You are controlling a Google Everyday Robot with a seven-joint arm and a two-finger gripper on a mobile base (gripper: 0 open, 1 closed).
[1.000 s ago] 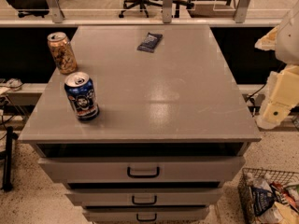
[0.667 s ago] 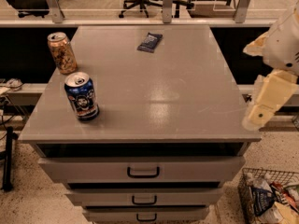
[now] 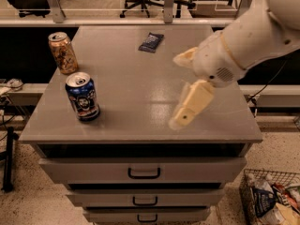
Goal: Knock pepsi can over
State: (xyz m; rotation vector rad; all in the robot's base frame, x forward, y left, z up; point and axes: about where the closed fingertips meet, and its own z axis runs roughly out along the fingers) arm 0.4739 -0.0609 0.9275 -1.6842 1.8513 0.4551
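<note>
The pepsi can (image 3: 82, 96), dark blue with a silver top, stands upright near the front left of the grey cabinet top (image 3: 140, 78). My gripper (image 3: 178, 92) hangs over the right-middle of the top, well to the right of the can and not touching it. Its two cream fingers (image 3: 191, 103) are spread apart with nothing between them. The white arm reaches in from the upper right.
A tan patterned can (image 3: 63, 53) stands upright at the left edge behind the pepsi can. A flat dark blue snack packet (image 3: 151, 42) lies near the back. Drawers (image 3: 143, 172) sit below the top. A wire basket (image 3: 272, 198) of packets stands on the floor at the lower right.
The arm and gripper have swung in from the right edge to over the right-middle of the cabinet top, toward the pepsi can. The cans and packet have not moved.
</note>
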